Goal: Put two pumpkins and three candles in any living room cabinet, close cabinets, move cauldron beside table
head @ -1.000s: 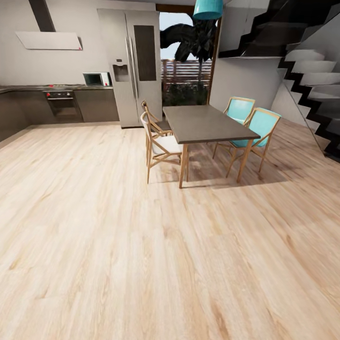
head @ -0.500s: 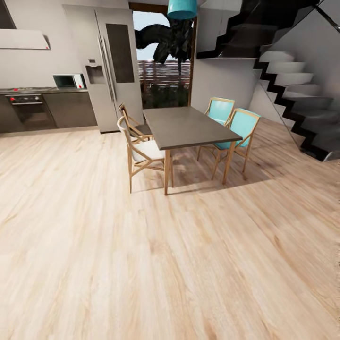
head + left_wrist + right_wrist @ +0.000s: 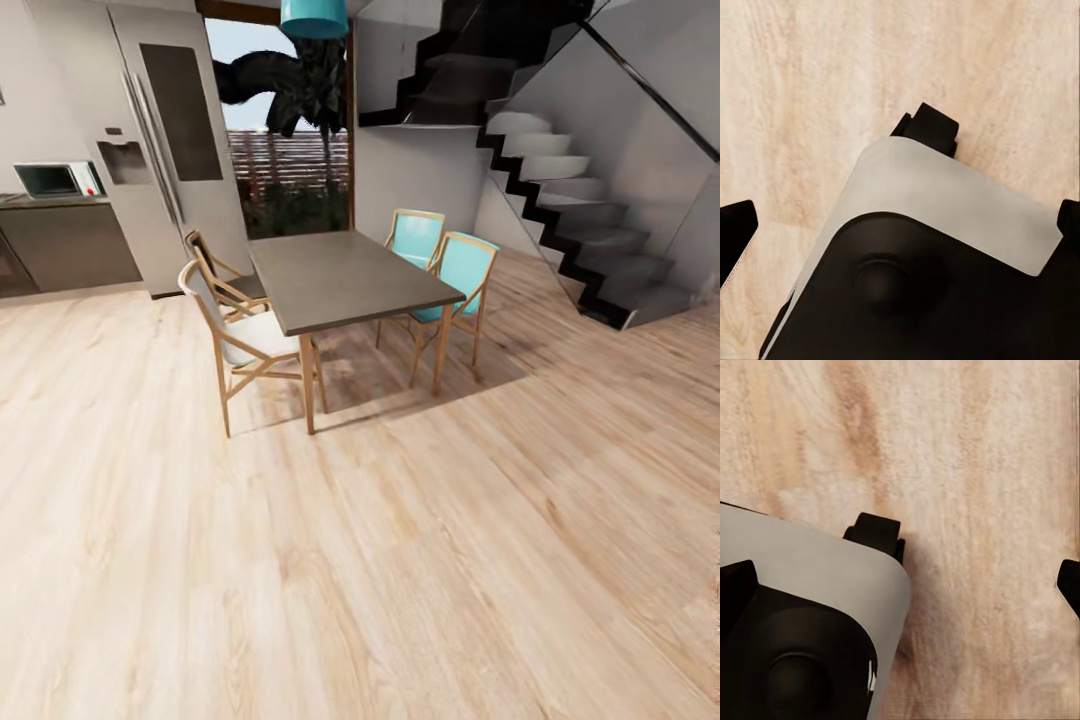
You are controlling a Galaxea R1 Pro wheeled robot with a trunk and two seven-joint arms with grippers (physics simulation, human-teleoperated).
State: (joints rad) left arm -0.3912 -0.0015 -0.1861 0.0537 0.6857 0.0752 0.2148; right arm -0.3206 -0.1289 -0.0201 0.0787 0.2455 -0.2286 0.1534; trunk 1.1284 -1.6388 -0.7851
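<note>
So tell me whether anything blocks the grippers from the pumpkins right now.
Cannot judge: the head view shows a dining table with chairs, a fridge and stairs across open wood floor, not the living room's things.

Robot base in left wrist view: light grey, smooth rounded shell over a glossy black body with a round black boss; a black blocky wheel part juts past the grey edge. Right wrist view, same base: grey curved panel, black underside, round black knob, small white marking, black block at the rim.
</note>
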